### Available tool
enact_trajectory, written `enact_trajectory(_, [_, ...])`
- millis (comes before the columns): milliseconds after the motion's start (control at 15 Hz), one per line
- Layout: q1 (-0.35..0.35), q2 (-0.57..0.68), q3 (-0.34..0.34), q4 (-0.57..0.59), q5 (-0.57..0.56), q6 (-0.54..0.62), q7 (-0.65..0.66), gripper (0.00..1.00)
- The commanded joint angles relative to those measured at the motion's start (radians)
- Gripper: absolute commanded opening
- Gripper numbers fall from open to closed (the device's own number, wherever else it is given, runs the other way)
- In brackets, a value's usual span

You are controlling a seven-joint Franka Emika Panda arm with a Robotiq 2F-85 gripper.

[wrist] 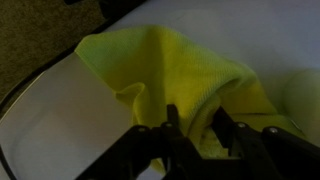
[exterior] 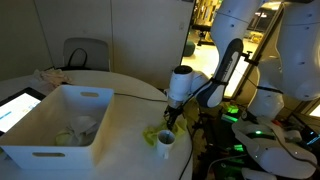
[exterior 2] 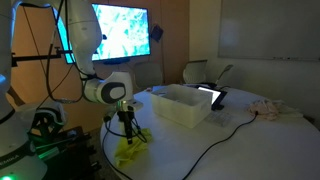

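By the table point(exterior: 130, 92) edge the claw point(wrist: 195, 128) straddles the yellow cloth point(wrist: 170, 60), clamped or not I cannot tell; a thin pinch could slip.

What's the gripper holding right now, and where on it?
The gripper straddles a raised fold of the yellow cloth; whether it grips it cannot be told.
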Motion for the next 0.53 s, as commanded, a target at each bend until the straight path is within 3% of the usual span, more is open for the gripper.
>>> enact_trajectory(0, [-0.003, -0.009, 0.007, 0.009, 0.008, 0.010, 0.001, 0.14])
enact_trajectory(133, [0.007, -0.023, -0.001, 0.017, -0.003, -0.001, 0.004, 0.00])
enact_trajectory(467, [0.024, -0.021, -0.006, 0.047, -0.007, -0.007, 0.015, 0.02])
